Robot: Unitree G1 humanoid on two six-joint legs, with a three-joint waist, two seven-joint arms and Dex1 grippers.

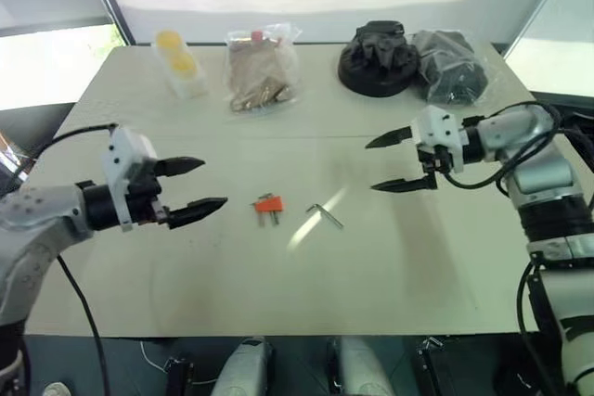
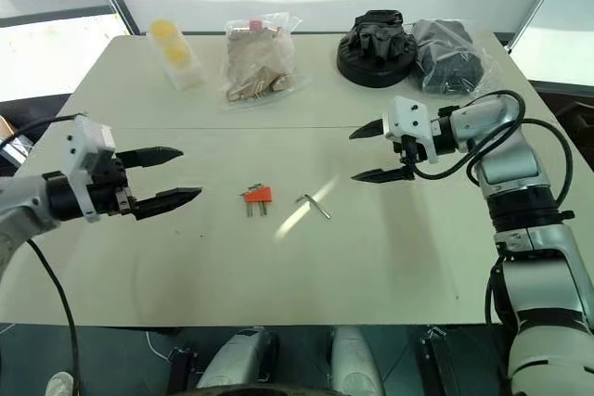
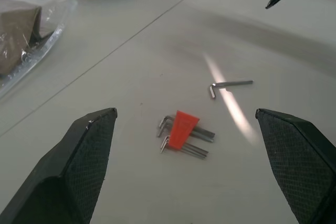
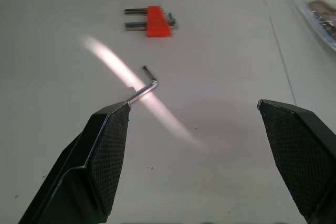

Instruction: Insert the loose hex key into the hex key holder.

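Left gripper: black fingers spread wide, empty, hovering off the table.
Right gripper: same deal, wide apart, holding nothing.
Loose hex key: thin L-shaped dark grey metal rod, flat on the table between both grippers, nearer the right one.
Hex key holder: small orange-red plastic block with metal prongs, just beside the key, nearer the left gripper.
Progress: basically nothing done yet, I'd say; pick-up and inserting both left.

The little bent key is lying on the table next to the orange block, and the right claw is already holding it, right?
Not quite. The loose hex key does lie beside the orange block, but the right claw is open and empty above the table, as the left eye view shows.
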